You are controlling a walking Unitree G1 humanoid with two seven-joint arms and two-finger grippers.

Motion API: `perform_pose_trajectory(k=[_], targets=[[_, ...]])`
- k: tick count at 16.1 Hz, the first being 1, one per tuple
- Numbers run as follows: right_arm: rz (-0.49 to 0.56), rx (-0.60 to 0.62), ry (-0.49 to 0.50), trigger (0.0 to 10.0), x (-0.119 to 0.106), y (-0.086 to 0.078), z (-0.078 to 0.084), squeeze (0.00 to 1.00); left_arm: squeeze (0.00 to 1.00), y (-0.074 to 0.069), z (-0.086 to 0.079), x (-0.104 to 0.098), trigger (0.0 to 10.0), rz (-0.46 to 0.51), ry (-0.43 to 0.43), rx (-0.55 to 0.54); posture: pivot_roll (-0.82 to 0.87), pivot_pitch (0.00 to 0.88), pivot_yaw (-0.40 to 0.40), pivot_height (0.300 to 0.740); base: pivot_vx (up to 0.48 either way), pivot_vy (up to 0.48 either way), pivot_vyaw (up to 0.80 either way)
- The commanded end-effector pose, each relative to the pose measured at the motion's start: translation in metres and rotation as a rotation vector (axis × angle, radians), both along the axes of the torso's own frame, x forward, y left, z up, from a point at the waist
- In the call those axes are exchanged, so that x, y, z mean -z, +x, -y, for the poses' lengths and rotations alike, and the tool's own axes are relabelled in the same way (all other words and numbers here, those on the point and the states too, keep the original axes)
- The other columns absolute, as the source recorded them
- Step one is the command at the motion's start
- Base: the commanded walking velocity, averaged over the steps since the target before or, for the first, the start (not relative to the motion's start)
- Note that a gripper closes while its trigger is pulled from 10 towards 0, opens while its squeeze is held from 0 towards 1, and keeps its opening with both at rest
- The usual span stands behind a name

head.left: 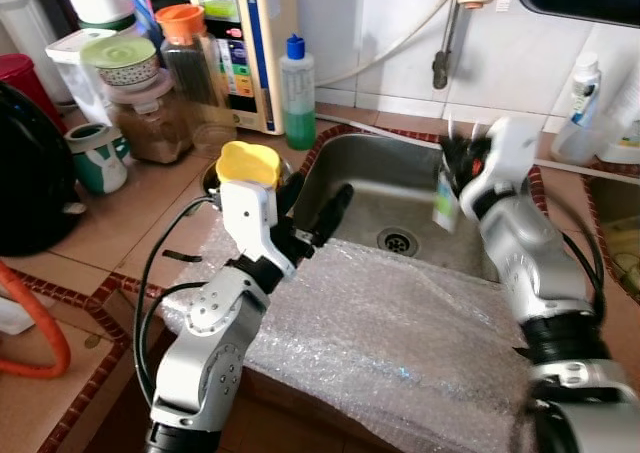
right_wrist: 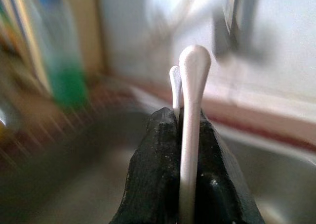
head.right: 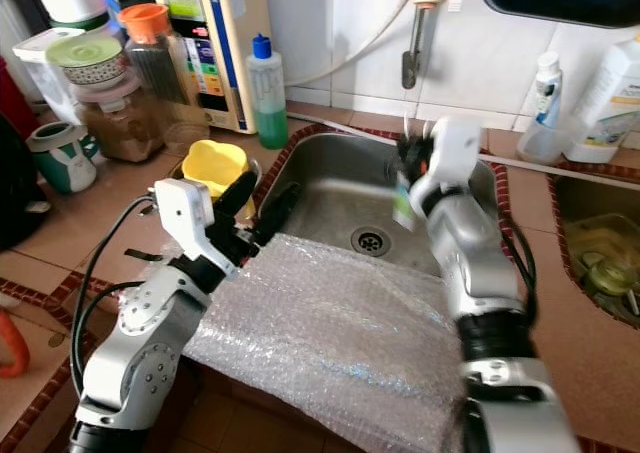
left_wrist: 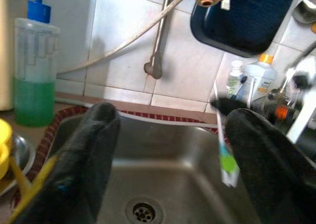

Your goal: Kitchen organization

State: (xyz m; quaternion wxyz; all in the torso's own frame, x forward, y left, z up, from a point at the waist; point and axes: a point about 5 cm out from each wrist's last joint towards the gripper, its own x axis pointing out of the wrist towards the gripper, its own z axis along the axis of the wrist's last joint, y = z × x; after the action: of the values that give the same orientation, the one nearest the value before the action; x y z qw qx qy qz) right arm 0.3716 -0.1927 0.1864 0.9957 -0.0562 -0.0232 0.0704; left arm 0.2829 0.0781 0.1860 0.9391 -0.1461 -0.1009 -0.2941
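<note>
Midway through tidying a kitchen counter, the right gripper (right_wrist: pixel 190 120) hangs over the steel sink (head.left: pixel 372 178), its black fingers pinched tight on two slim white handles (right_wrist: pixel 193 70) — toothbrush-like items, one ending in a green and blue tip (left_wrist: pixel 227 162) that points down toward the basin. Motion blur softens the right wrist view, so what the pair are exactly cannot be told. The left gripper (left_wrist: pixel 168 150) waits at the sink's near-left rim, fingers spread wide and holding nothing, just beside a yellow cup (head.right: pixel 213 163) on the tiled counter. A sheet of bubble wrap (head.left: pixel 400 333) drapes over the sink's front edge. Behind stand a green soap bottle (head.left: pixel 297 93), jars (head.left: pixel 150 113) and a water purifier (head.left: pixel 245 43). By the look of it, the step in hand is carrying the picked-up items to their place — the next move calls for a steady grip and a clear choice of holder, possibly the yellow cup, reached without brushing the tap hose.
</note>
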Motion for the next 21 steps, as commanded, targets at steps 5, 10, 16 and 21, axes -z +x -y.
perform_pose_trajectory(k=[5, 10, 16, 21], targets=[[-0.113, -0.018, -0.286, 10.0, 0.043, -0.008, 0.018, 0.00, 1.00, 0.005, -0.003, 0.001, 10.0, 0.022, 0.048, -0.027, -0.20, 0.079, 0.097, 0.740, 0.000, 0.000, 0.00], [-0.146, -0.123, -0.331, 10.0, 0.061, -0.012, 0.011, 0.00, 1.00, 0.001, 0.007, 0.018, 10.0, -0.010, 0.203, 0.105, -0.19, 0.077, 0.101, 0.740, 0.000, 0.000, 0.00], [-0.186, -0.123, -0.425, 10.0, 0.072, -0.012, 0.016, 1.00, 1.00, -0.005, 0.011, 0.027, 10.0, -0.010, 0.315, 0.241, -0.19, 0.073, 0.105, 0.740, 0.000, 0.000, 0.00], [-0.169, -0.067, -0.468, 10.0, 0.070, -0.011, 0.024, 1.00, 1.00, -0.003, 0.010, 0.025, 10.0, -0.012, 0.304, 0.228, -0.19, 0.071, 0.111, 0.740, 0.000, 0.000, 0.00]])
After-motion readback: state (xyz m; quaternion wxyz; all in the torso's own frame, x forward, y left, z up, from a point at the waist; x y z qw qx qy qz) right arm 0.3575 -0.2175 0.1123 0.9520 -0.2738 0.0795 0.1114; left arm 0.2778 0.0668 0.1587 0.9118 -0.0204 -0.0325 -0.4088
